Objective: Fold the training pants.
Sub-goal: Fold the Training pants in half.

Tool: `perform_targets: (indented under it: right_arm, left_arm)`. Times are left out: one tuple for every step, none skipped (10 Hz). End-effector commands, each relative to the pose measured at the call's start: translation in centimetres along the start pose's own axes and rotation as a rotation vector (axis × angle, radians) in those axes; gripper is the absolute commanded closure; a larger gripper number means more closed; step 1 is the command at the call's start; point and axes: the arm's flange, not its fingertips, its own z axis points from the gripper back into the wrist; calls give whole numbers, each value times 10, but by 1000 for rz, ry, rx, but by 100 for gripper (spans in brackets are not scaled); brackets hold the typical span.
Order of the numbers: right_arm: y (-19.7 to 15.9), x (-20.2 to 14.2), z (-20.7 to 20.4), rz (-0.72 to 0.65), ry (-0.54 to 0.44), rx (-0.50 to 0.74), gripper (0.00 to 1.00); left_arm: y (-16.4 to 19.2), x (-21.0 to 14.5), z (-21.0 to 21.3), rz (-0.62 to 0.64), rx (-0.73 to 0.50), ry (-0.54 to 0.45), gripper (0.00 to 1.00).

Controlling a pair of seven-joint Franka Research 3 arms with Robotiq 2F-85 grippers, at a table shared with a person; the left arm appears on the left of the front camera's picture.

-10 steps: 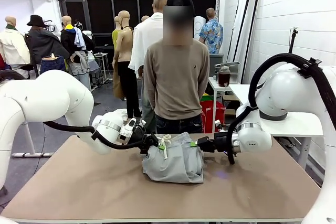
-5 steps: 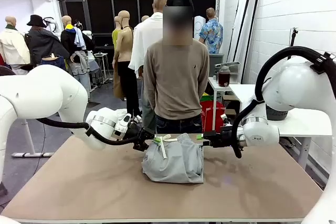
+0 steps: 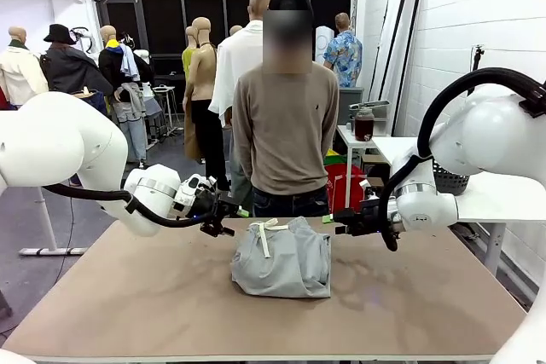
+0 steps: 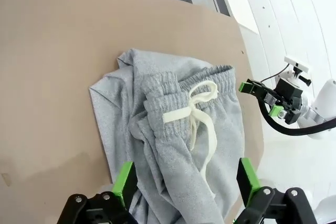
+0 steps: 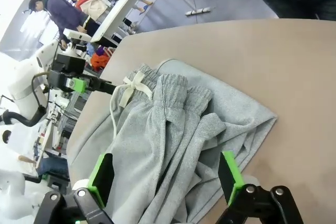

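Observation:
The light grey training pants (image 3: 281, 260) lie folded in a compact bundle at the middle of the table, waistband and white drawstring (image 3: 263, 229) on top at the far side. My left gripper (image 3: 227, 216) hovers just left of the waistband, open and empty. My right gripper (image 3: 339, 221) hovers just right of it, also open and empty. In the left wrist view the pants (image 4: 173, 129) lie beyond my open left gripper (image 4: 186, 182). The right wrist view has the pants (image 5: 178, 129) ahead of my open right gripper (image 5: 165, 174).
A person (image 3: 286, 125) stands at the far edge of the table (image 3: 128, 304), right behind the pants, hands out of sight. Bare tabletop surrounds the bundle on the left, right and near sides. A white side table (image 3: 486, 198) stands at the right.
Both grippers have opened, let go of the waistband and drawn back sideways from the pants. The waistband now rests on top of the bundle.

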Motion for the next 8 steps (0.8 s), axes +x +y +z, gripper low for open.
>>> perform_targets:
  right_arm:
    - [-3, -1, 0, -12, -11, 0, 0]
    - [-3, -1, 0, -12, -11, 0, 0]
    - [-3, -1, 0, -12, -11, 0, 0]
    - [-3, -1, 0, -12, -11, 0, 0]
    - [-3, -1, 0, -12, -11, 0, 0]
    - [-3, -1, 0, -12, -11, 0, 0]
    - [-3, -1, 0, -12, -11, 0, 0]
    - [-3, -1, 0, -12, -11, 0, 0]
  left_arm:
    - [-1, -3, -2, 11, -20, 12, 0]
    - [-1, -3, -2, 11, -20, 12, 0]
    - [-1, -3, -2, 11, -20, 12, 0]
    - [-1, -3, -2, 11, -20, 12, 0]
    - [-1, -3, -2, 11, -20, 12, 0]
    - [-1, -3, -2, 11, -20, 12, 0]
    - [-1, -3, -2, 11, -20, 12, 0]
    - [-1, -3, -2, 11, -20, 12, 0]
